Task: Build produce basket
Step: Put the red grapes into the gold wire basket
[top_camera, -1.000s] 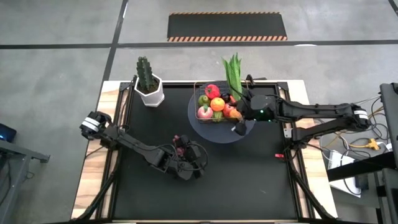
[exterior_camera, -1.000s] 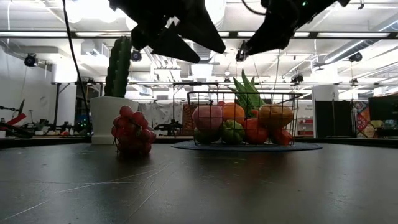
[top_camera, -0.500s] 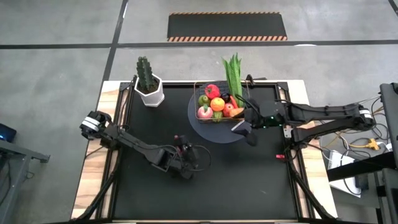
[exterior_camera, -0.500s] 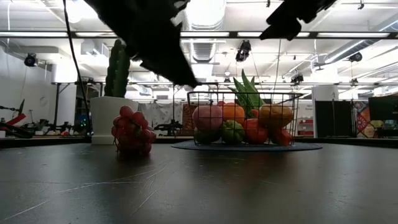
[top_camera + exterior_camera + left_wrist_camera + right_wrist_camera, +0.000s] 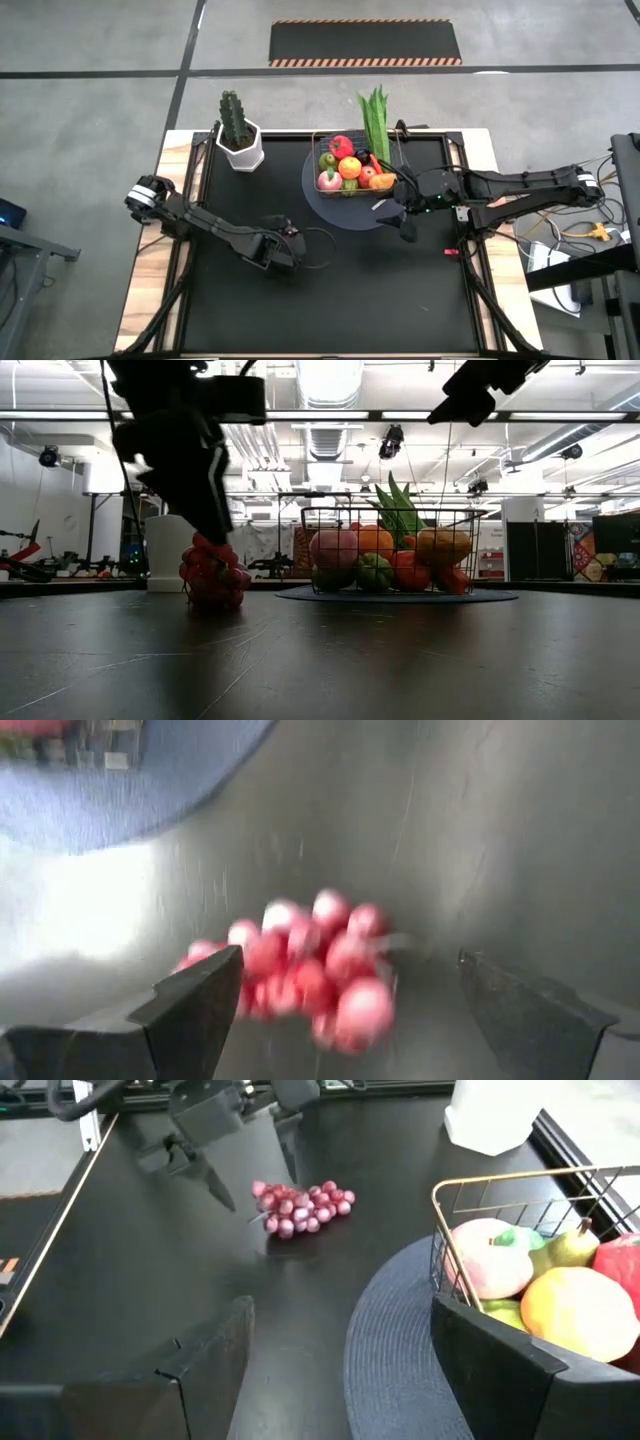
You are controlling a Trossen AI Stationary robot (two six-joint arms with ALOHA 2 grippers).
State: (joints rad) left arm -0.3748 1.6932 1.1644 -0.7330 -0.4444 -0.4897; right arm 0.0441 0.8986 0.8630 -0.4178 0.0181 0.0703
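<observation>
The grapes lie on the black bench, between the spread fingers of the left claw, well apart from the basket. The right claw, also spread, hovers beside the basket.

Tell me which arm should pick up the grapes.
Left. The left gripper hangs right over the grapes, jaws open to either side. The right gripper sits beside the basket, empty.

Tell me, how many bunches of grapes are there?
1. The grapes lie on the black table, outside the basket, between the left gripper's open fingers. Another could hide among the basket's produce.
</observation>
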